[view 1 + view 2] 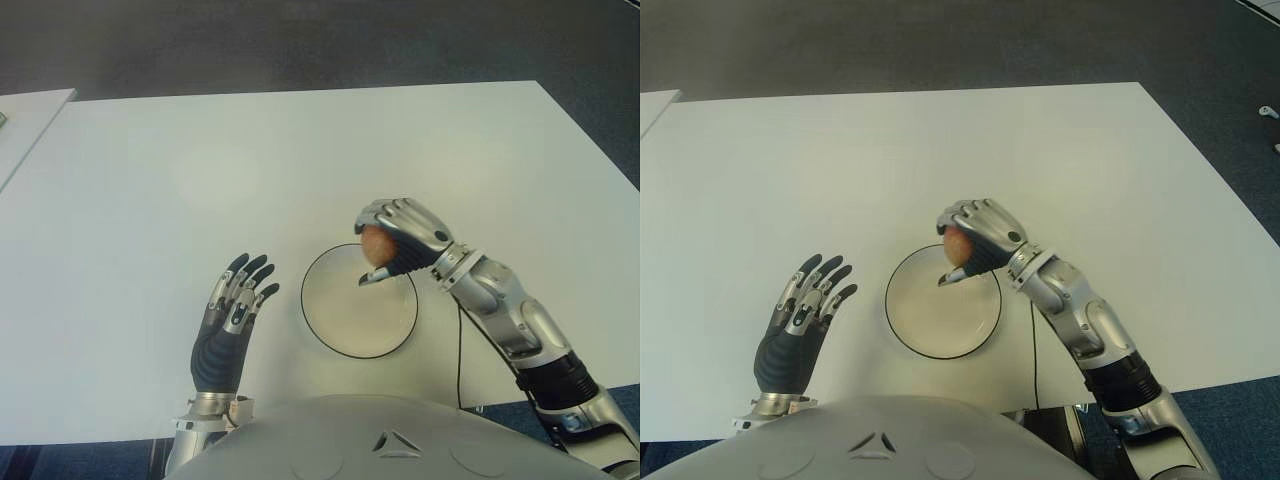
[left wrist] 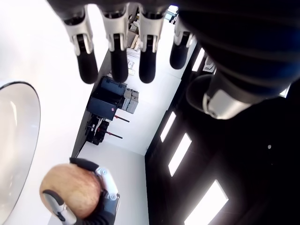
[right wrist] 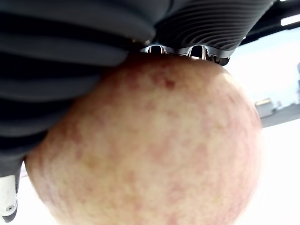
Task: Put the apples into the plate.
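Reddish-yellow apple (image 1: 376,244) sits gripped in the right hand (image 1: 405,236), fingers curled tightly around it, over the far rim of a white plate (image 1: 345,325) on a white table (image 1: 300,160). Left hand (image 1: 232,310), fingers spread and empty, shows left of the plate.

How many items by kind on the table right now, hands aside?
Apples: 1, the apple held in the right hand over the plate's far rim.
Plates: 1, the plate, nothing in it.
Total: 2.
The left hand shows open to the plate's left.
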